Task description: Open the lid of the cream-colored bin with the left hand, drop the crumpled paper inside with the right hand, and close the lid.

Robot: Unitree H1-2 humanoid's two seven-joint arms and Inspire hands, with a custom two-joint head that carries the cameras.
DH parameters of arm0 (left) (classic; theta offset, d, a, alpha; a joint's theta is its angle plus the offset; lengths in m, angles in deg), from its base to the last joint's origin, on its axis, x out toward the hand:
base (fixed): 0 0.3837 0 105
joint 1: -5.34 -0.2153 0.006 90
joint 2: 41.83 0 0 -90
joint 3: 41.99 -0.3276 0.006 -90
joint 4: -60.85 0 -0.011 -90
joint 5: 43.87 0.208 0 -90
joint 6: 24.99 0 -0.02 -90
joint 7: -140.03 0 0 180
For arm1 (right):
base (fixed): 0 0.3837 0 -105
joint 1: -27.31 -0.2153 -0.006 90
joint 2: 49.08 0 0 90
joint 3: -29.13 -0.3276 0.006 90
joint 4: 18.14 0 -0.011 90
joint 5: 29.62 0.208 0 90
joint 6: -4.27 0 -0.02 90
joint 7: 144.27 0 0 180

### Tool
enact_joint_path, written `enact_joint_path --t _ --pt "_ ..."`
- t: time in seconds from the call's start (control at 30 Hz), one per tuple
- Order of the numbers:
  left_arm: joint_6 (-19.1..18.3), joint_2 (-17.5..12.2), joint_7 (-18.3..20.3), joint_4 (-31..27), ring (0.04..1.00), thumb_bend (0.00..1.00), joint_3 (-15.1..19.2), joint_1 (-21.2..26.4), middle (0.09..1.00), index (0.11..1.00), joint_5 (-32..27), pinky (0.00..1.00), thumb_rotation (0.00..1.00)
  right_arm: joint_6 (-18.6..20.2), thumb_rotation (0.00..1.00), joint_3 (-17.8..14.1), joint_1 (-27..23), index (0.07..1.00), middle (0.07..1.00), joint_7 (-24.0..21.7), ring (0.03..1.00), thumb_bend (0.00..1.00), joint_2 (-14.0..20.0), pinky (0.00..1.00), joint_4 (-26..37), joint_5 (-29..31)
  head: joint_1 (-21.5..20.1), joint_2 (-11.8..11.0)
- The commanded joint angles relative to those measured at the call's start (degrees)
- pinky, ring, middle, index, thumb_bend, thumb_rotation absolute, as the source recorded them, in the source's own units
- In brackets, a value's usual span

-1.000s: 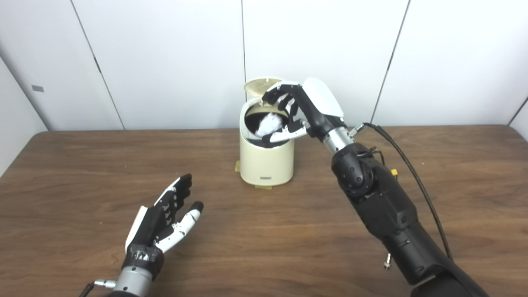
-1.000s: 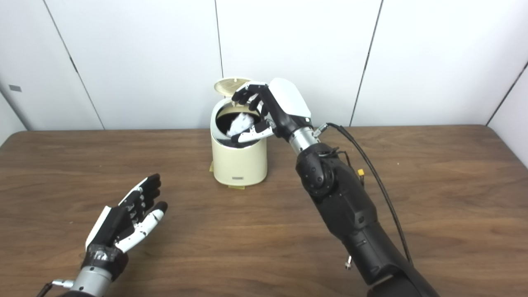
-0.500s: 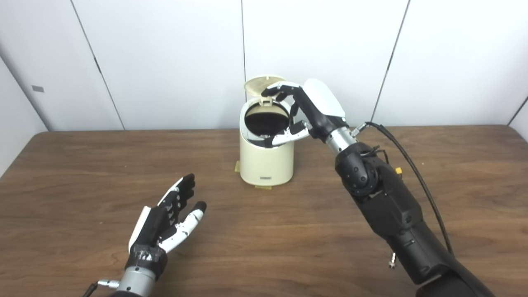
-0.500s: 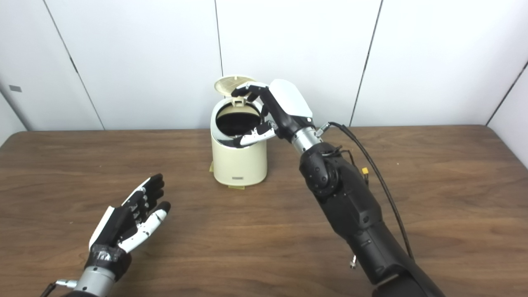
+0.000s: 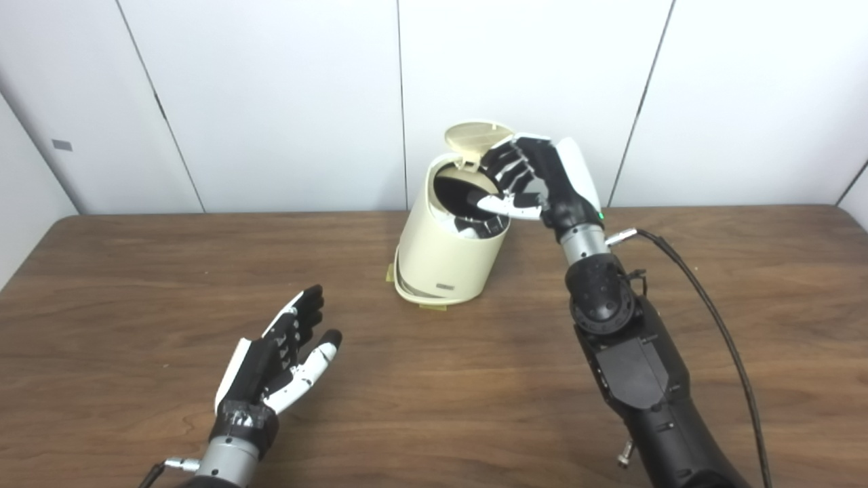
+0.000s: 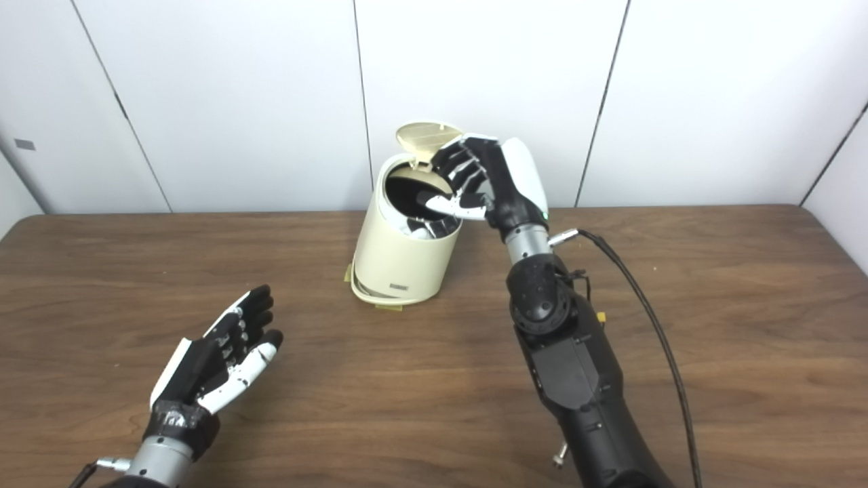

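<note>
So, cream bin (image 5: 444, 254) tipped toward right, body lifted off base ring on left side, lid (image 5: 477, 134) flipped up. Right hand (image 5: 542, 183) at rim, thumb inside opening, fingers loosely curled, holding nothing far as I see. Paper not visible. Left hand (image 5: 274, 359) open, empty, hovering near front-left.

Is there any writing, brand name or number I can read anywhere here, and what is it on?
No text here can be read.
Small dark label low on the front of the cream bin: too small and blurred to read.
Small grey tag on the left wall panel: blank or too small to tell.
</note>
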Motion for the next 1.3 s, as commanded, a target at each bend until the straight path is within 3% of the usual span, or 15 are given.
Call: enact_joint_path --t 0.0,0.1,0.23,0.57,0.73,0.83,0.93,0.97,1.0,1.07,1.1,1.13,1.17,1.23,1.27 --pt "2.66 0.9 -0.05 -0.75 0.946 0.46 0.31 1.91 0.944 0.96 -1.09 0.99 0.3 3.76 0.0 -2.53 -2.51 0.524 0.502 -0.43 0.402 0.5 -1.38 0.31 4.29 4.09 -0.26 0.53" --pt "2.64 1.68 -0.9 -0.56 0.934 0.46 0.32 2.34 0.931 0.942 -0.61 0.99 0.28 8.68 0.0 -4.3 -2.02 0.514 0.506 -0.92 0.416 0.5 -2.05 0.32 7.5 6.05 -0.56 0.75" --pt "2.46 3.11 -2.02 0.48 0.936 0.46 0.6 3.35 0.93 0.926 -0.71 1.0 0.26 11.39 0.0 -6.88 -0.84 0.52 0.526 -1.05 0.429 0.5 -2.24 0.31 9.63 10.01 -0.36 1.08" --pt "2.62 4.67 -2.46 1.87 0.928 0.46 0.63 4.36 0.932 0.937 -0.59 0.98 0.25 14.05 0.0 -7.33 0.88 0.533 0.534 -1.62 0.433 0.49 0.07 0.3 11.05 12.91 0.1 1.24" --pt "2.19 6.21 -3.19 3.37 0.934 0.41 3.31 5.92 0.952 0.956 -4.07 0.94 0.19 14.46 0.0 -10.59 0.75 0.527 0.53 -0.49 0.431 0.5 -0.91 0.32 10.95 17.3 0.44 1.28" --pt "1.47 7.36 -3.81 4.37 0.957 0.39 5.58 7.5 0.96 0.971 -6.87 0.98 0.24 14.72 0.0 -13.3 1.47 0.526 0.531 -0.56 0.431 0.49 -1.85 0.32 11.81 21.47 0.55 1.33" --pt "-0.38 8.35 -5.13 5.76 0.978 0.37 7.87 10.56 0.979 0.997 -9.44 1.0 0.37 15.26 0.0 -14.39 3.69 0.53 0.507 -1.3 0.438 0.5 -1.64 0.33 13.61 23.71 0.83 1.54" --pt "-1.58 8.78 -5.96 6.25 0.984 0.36 8.71 11.91 0.985 0.999 -10.33 1.0 0.42 15.61 0.0 -14.33 4.85 0.518 0.505 -1.9 0.441 0.51 -1.22 0.41 14.51 24.25 0.9 1.53" --pt "-2.91 9.22 -6.79 6.66 0.988 0.36 9.6 13.19 0.992 1.0 -11.3 1.0 0.46 16.05 0.0 -14.14 6.04 0.501 0.503 -2.53 0.534 0.51 -0.76 0.5 15.46 24.73 0.96 1.51" --pt "-4.49 9.34 -7.66 7.67 0.991 0.37 10.62 15.3 0.998 1.0 -12.48 1.0 0.49 16.65 0.11 -13.66 8.22 0.498 0.638 -3.58 0.63 0.51 0.18 0.58 16.94 25.47 0.97 1.6" --pt "-4.93 9.16 -7.86 8.43 0.996 0.37 10.97 16.55 1.0 1.0 -12.87 0.99 0.57 16.85 0.29 -13.43 9.57 0.645 0.723 -4.18 0.717 0.52 0.74 0.67 17.65 25.91 0.97 1.6" --pt "-5.12 8.94 -7.94 9.02 0.998 0.37 11.2 17.36 1.0 1.0 -13.15 0.99 0.61 16.94 0.38 -13.23 10.43 0.705 0.764 -4.52 0.759 0.52 1.07 0.71 18.05 26.19 1.01 1.55" --pt "-5.29 8.48 -7.93 9.88 0.999 0.37 11.38 18.53 1.0 1.0 -13.5 0.99 0.63 16.94 0.43 -12.77 11.86 0.736 0.784 -5.48 0.78 0.53 1.79 0.73 18.53 26.57 1.07 1.41" --pt "-5.44 7.39 -7.55 11.11 1.0 0.38 11.31 20.16 1.0 1.0 -13.88 1.0 0.69 16.94 0.69 -11.96 13.92 0.84 0.869 -6.69 0.87 0.52 2.67 0.83 19.26 27.32 1.13 1.38" --pt "-5.52 6.97 -7.58 11.8 1.0 0.39 11.36 21.13 1.0 1.0 -14.07 1.0 0.69 16.91 0.75 -11.51 15.0 0.86 0.889 -7.5 0.891 0.52 3.14 0.87 19.7 27.8 1.21 1.3"
